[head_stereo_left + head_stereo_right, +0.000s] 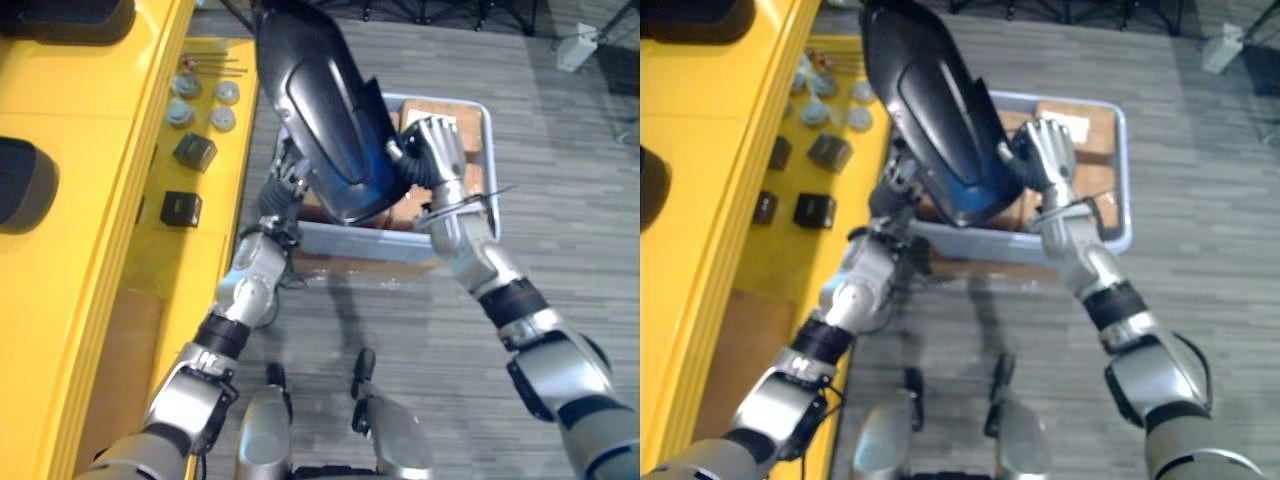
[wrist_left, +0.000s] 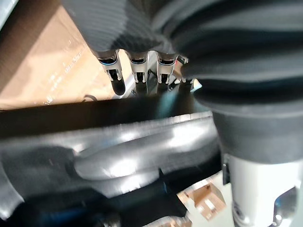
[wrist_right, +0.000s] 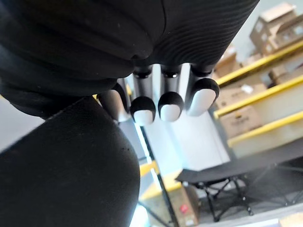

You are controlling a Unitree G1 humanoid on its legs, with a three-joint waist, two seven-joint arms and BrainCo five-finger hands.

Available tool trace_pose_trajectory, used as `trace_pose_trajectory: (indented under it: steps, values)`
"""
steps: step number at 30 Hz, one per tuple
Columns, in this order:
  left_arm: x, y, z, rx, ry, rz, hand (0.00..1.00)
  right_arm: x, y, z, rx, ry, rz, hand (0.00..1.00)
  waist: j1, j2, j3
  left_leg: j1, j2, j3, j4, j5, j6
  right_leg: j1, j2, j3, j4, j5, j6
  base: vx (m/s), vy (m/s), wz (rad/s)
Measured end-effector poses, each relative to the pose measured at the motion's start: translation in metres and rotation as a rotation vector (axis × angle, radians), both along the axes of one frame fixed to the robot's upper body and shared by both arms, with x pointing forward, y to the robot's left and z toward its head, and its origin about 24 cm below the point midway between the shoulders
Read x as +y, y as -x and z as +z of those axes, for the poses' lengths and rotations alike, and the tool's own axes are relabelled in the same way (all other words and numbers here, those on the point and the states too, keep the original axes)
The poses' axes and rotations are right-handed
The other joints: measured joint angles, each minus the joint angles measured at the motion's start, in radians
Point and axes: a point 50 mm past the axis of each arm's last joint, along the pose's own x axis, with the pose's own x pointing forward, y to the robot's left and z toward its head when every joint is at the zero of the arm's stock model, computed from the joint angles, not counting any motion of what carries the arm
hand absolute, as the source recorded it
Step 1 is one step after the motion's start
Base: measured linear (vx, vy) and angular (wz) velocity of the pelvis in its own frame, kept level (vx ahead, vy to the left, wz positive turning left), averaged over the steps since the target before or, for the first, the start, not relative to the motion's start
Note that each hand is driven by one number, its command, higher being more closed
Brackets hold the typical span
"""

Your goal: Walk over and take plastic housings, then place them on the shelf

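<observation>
Hanging over the grey bin (image 1: 360,243) of cardboard boxes (image 1: 460,120), the black plastic housing (image 1: 325,110) is pressed between both hands: the right hand (image 1: 437,150) is closed on its edge, while the left hand (image 2: 116,71) reaches behind it, grip impossible to tell. The right wrist view adds distant cartons (image 3: 239,122) on yellow racking (image 3: 279,124). Beside the grey plank floor (image 1: 560,120), the yellow shelf (image 1: 150,260) carries small black boxes (image 1: 194,152) and round grey parts (image 1: 222,118).

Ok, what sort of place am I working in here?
Likely a warehouse or stockroom: a yellow shelf with small parts, a bin of cardboard on the floor, and yellow racks of boxes in the right wrist view.
</observation>
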Motion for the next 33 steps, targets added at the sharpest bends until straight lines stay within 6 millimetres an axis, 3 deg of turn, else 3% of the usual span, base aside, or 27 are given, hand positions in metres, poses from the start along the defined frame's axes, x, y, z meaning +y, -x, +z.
trace_pose_trajectory:
  steps: [6, 16, 17, 22, 33]
  values:
    - [-0.007, 0.003, 0.004, -0.02, -0.011, -0.005, 0.0, 0.002, -0.001, -0.009, 0.029, 0.0, 0.001, 1.0, 0.002, -0.017, -0.01, -0.01, 0.0, -0.003, 0.006, 0.0, 0.0, 0.0, 0.0, -0.001, -0.008, 0.007, -0.001, -0.03, 0.03, 0.01]
    - [-0.009, 0.001, -0.009, 0.072, -0.167, 0.085, 0.0, 0.011, 0.0, -0.013, 0.043, -0.002, 0.028, 1.0, 0.007, -0.017, -0.01, -0.012, 0.002, -0.004, 0.017, 0.0, 0.0, 0.001, 0.001, -0.002, -0.008, 0.01, -0.001, -0.02, 0.035, 0.0]
    - [-0.008, 0.0, -0.012, 0.083, -0.201, 0.103, 1.0, 0.012, 0.001, -0.013, 0.043, -0.002, 0.031, 1.0, 0.007, -0.017, -0.01, -0.012, 0.002, -0.005, 0.018, 0.0, 0.0, 0.002, 0.001, -0.002, -0.008, 0.011, -0.001, -0.02, 0.036, 0.01]
    - [-0.002, -0.003, -0.022, 0.116, -0.315, 0.175, 1.0, 0.017, 0.002, -0.014, 0.038, -0.007, 0.063, 1.0, 0.011, -0.017, -0.01, -0.012, 0.002, -0.006, 0.023, 0.0, 0.0, 0.005, 0.002, -0.002, -0.01, 0.013, -0.001, -0.02, 0.028, 0.0]
    - [0.006, -0.005, -0.027, 0.146, -0.344, 0.258, 1.0, 0.028, 0.01, -0.014, 0.007, -0.035, 0.134, 1.0, 0.013, -0.018, -0.011, -0.012, 0.002, -0.005, 0.027, 0.0, 0.0, 0.018, 0.004, -0.008, -0.033, 0.026, -0.001, -0.03, 0.042, 0.0]
